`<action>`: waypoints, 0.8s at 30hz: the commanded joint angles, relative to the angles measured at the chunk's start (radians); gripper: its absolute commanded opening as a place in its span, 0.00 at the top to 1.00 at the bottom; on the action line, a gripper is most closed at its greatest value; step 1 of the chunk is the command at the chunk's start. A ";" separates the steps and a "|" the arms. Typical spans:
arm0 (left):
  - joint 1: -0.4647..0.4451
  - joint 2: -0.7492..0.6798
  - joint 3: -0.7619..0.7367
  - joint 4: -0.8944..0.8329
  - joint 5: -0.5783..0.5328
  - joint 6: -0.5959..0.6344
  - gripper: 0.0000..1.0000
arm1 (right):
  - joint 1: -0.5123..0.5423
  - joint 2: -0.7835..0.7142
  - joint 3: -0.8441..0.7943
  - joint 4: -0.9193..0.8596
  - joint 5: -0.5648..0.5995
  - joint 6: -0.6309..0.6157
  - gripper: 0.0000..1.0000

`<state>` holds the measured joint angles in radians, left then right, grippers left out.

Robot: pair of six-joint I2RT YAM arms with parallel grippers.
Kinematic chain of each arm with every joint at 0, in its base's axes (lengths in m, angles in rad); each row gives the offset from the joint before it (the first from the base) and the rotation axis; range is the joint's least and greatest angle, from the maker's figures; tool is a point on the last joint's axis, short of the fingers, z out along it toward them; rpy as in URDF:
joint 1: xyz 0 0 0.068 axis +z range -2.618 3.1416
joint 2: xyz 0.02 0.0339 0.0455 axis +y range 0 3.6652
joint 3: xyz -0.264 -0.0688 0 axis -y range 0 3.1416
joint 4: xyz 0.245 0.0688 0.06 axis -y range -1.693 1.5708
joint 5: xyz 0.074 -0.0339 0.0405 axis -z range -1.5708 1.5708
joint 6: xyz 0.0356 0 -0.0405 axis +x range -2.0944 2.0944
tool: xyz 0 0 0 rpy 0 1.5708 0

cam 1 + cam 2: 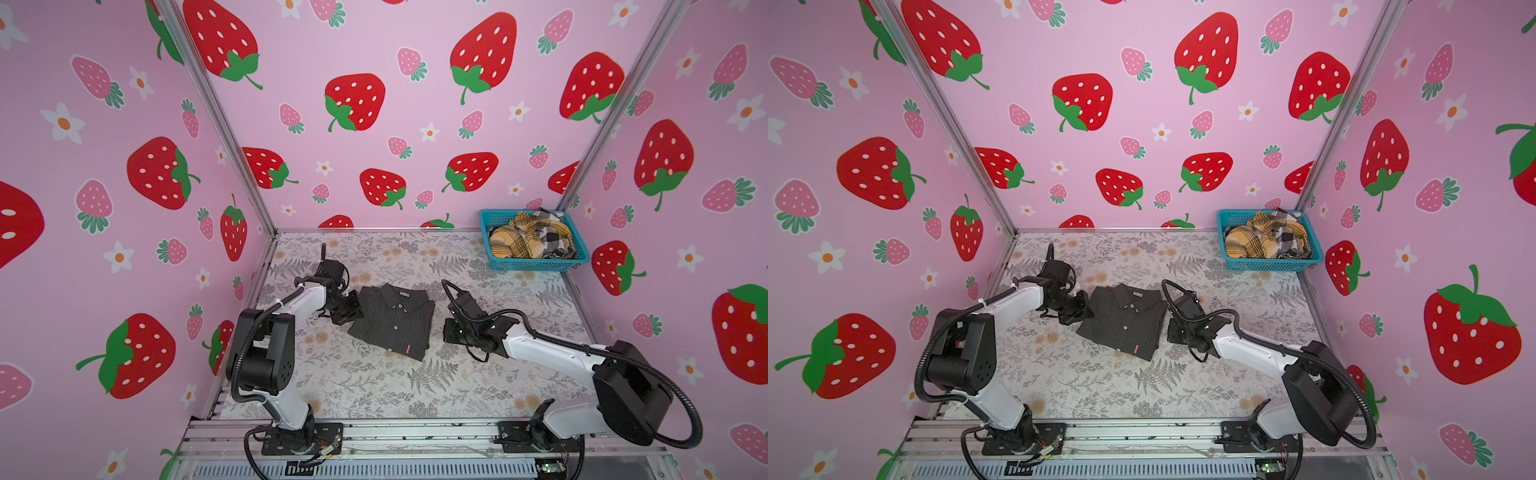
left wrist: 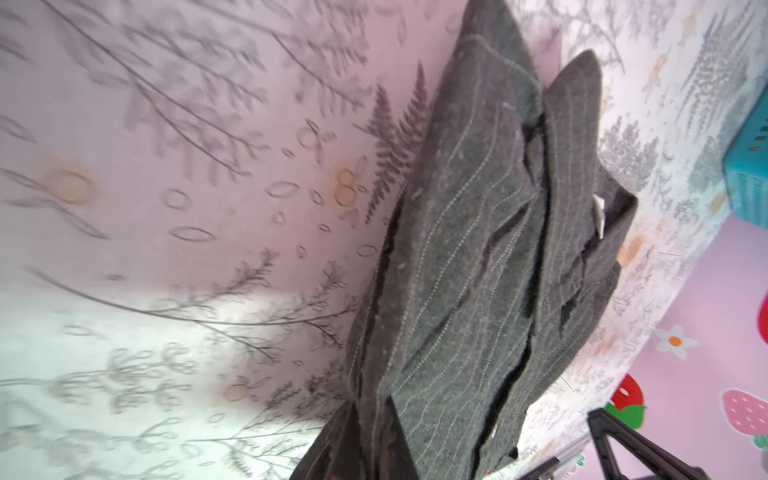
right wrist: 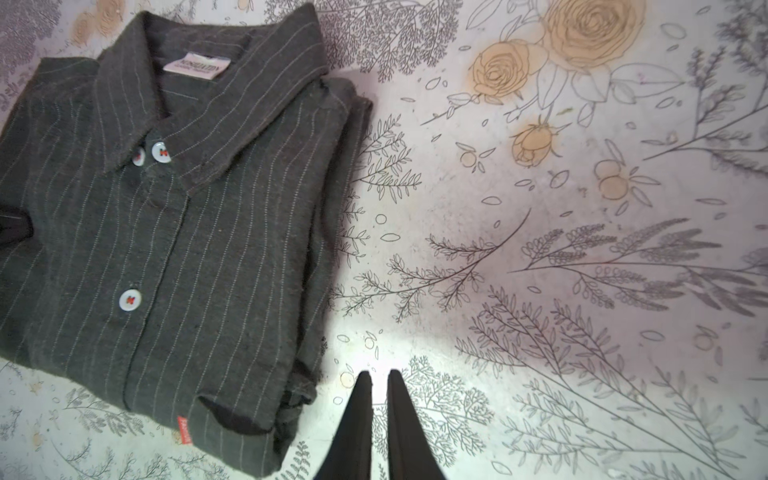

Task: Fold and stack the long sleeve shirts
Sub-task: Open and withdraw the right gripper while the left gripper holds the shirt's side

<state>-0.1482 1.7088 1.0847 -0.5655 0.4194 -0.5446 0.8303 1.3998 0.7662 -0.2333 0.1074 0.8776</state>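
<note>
- Left claw [image 1: 353,311]: low on the bench [image 1: 374,395], pressed together right at the left edge of the charcoal pinstripe shirt [image 1: 392,322]. I cannot tell whether any cloth is caught between the fingers.
- The charcoal shirt lies mid-bench between the two arms. It is folded into a neat rectangle, collar towards the back wall, buttons up.
- Handling, as I judge it: soft, light, limp flannel, not slippery. The fold will spill open if it is lifted by one layer. Best to pinch the whole stack at a side edge on both sides, or slide it flat.
- The left wrist view shows what the top views hide: the loose layers gaping along that folded edge.
- The right wrist view gives the collar label [image 3: 201,66], the pale buttons and a red hem tag [image 3: 185,430], sharper than from above.
- Right claw [image 3: 378,374]: fingers almost together, holding nothing, hovering over bare bench just beside the shirt's right edge.
- Far right, back corner: the teal basket [image 1: 536,264] holds the crumpled yellow plaid shirt [image 1: 519,241] and the black-and-white check shirt [image 1: 555,237]. Both are unfolded. Only the top views show what the basket holds.
</note>
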 commanded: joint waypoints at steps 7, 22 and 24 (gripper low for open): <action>0.064 0.049 0.017 -0.062 -0.052 0.052 1.00 | -0.010 -0.056 -0.050 0.002 -0.009 -0.006 0.87; 0.065 -0.028 -0.158 0.077 0.032 -0.061 1.00 | -0.009 -0.007 -0.067 0.063 -0.058 0.000 0.87; 0.065 -0.039 -0.173 0.086 0.041 -0.069 1.00 | -0.008 0.000 -0.064 0.076 -0.074 0.005 0.88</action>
<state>-0.0830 1.6897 0.9348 -0.4973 0.4313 -0.5842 0.8242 1.3827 0.7002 -0.1780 0.0525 0.8673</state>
